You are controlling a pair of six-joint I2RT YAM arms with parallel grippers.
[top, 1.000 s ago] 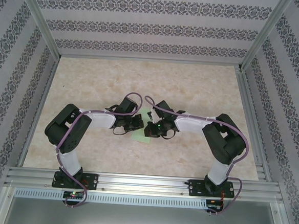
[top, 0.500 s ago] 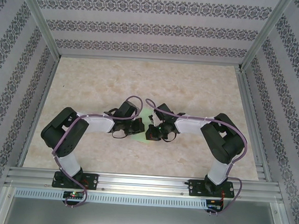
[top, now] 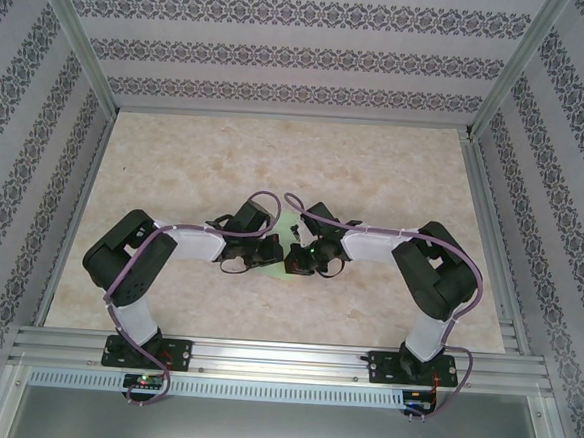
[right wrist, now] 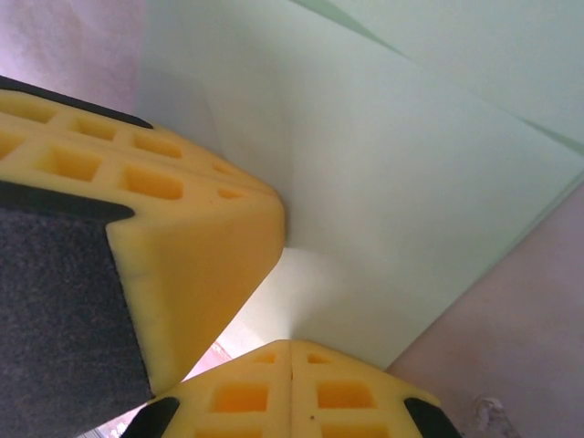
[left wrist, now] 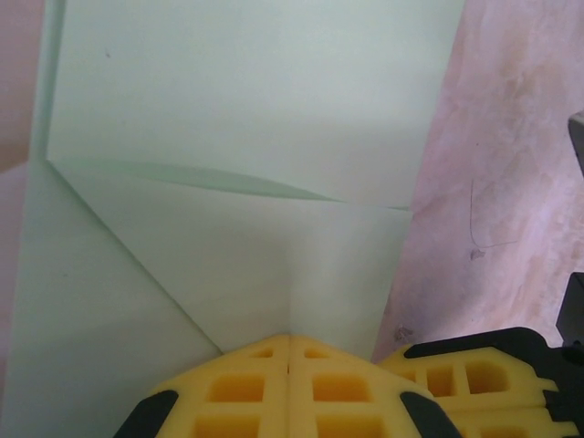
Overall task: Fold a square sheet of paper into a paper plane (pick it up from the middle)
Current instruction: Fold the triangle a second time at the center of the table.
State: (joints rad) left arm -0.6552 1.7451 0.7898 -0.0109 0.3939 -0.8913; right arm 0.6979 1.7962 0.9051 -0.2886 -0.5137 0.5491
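Two arms: reaching in from 7 and 5 o'clock of the table (top: 276,158), with their wrists nearly touching at its middle.
Left gripper (top: 273,250): at 9 o'clock of the paper, jaws pressed together with no gap.
Sheet of paper (top: 281,266): one pale green sheet lying at the table's centre. From above the two wrists cover most of it.
Right gripper (top: 291,257): at 3 o'clock of the paper, jaws also closed tight.
Left wrist view adds: the creases, which cannot be made out from above. The left gripper (left wrist: 289,342) sits at 6 o'clock, its yellow tips on the sheet of paper (left wrist: 237,119) where a diagonal crease meets a straight one. A fold edge lifts slightly across the middle. The right gripper (left wrist: 456,383) is at 4 o'clock, just beside the sheet's edge.
Right wrist view adds: the right gripper (right wrist: 290,351) at 6 o'clock, tips at the sheet of paper (right wrist: 392,182). The left gripper (right wrist: 255,219) is at 9 o'clock, close alongside.
Pinched or only pressed: cannot tell for either gripper.
Count: two arms, two grippers, four yellow fingers, one sheet.
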